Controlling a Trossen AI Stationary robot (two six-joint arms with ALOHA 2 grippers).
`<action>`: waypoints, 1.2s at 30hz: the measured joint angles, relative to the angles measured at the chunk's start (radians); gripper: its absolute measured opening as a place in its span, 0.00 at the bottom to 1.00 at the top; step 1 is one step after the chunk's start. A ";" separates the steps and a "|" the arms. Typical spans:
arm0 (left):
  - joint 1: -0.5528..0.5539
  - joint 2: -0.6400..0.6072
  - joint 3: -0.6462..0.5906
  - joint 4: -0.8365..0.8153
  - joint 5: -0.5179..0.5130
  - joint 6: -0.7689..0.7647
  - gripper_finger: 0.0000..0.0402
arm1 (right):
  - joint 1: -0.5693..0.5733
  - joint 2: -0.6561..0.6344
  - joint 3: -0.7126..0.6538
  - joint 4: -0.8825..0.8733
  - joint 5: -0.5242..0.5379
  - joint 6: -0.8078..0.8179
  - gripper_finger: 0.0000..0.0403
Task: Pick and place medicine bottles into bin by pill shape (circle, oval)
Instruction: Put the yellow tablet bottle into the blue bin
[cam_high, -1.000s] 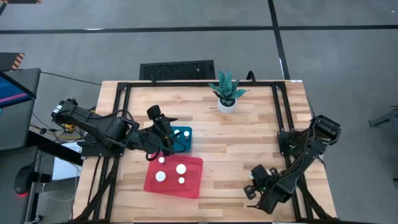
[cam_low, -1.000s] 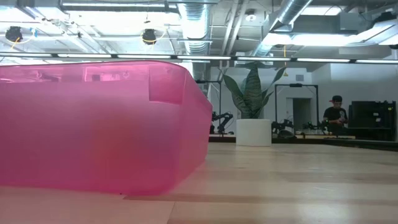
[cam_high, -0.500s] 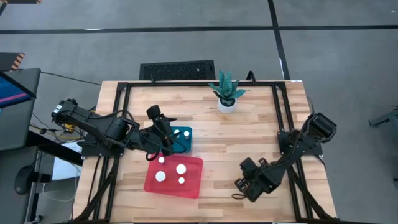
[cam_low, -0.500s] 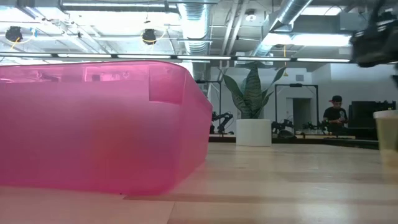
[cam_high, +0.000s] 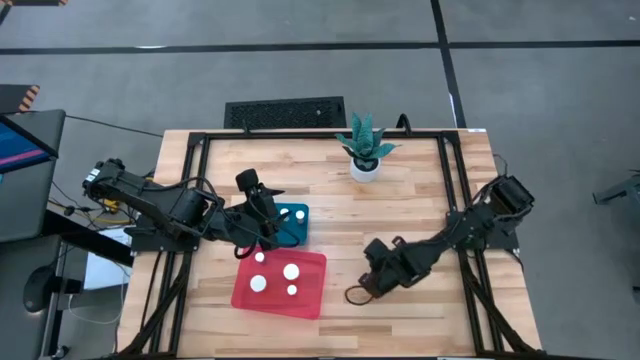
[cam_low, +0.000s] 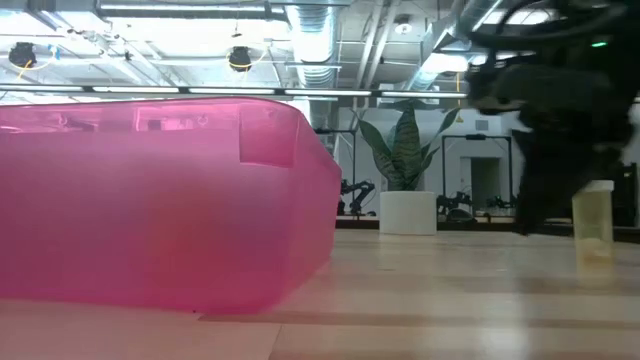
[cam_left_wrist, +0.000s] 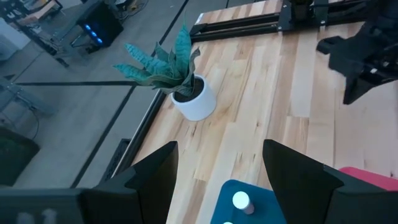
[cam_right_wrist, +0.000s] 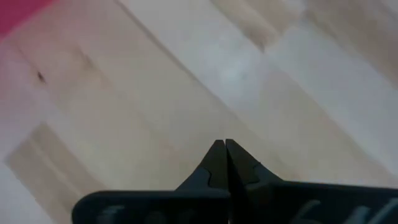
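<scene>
Several white-capped medicine bottles (cam_high: 291, 271) stand in the pink bin (cam_high: 315, 300), which fills the left of the low view (cam_low: 150, 200). Two more caps show in the teal bin (cam_high: 293, 222). My left gripper (cam_high: 276, 228) hovers open above the teal bin, with nothing between its fingers (cam_left_wrist: 155, 171). My right gripper (cam_high: 362, 288) is shut and low over the table, right of the pink bin; its wrist view (cam_right_wrist: 225, 148) shows nothing between its tips. A pale, translucent bottle (cam_low: 592, 225) stands upright on the table beside my right arm (cam_low: 560, 100). My right gripper is shut with nothing between its tips. The pale bottle (cam_low: 592, 200) stands close beside it on the table, but the dark arm hides the place between them. I cannot tell whether a finger touches the bottle.
A potted plant in a white pot (cam_high: 365, 160) stands at the table's far middle, and a black keyboard (cam_high: 285, 112) lies beyond the far edge. Black frame rails (cam_high: 470, 290) run along the table's sides. Bare wood lies between the bins and my right arm.
My right gripper has swept from the near right corner toward the table's left, toward the pink bin, and has turned about its own axis, staying shut. In the low view the pale bottle has come in from the right alongside it, upright on the table.
</scene>
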 joint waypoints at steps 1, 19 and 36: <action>0.000 0.000 0.000 -0.001 0.000 0.000 0.57 | -0.015 0.000 0.000 0.019 0.000 -0.025 0.00; 0.032 -0.002 0.000 -0.014 0.054 0.012 0.57 | -0.042 -0.259 0.208 -0.171 -0.031 -0.229 0.00; 0.042 -0.006 0.000 -0.011 0.024 0.006 0.57 | 0.338 -0.212 0.054 -0.518 -0.029 0.474 0.00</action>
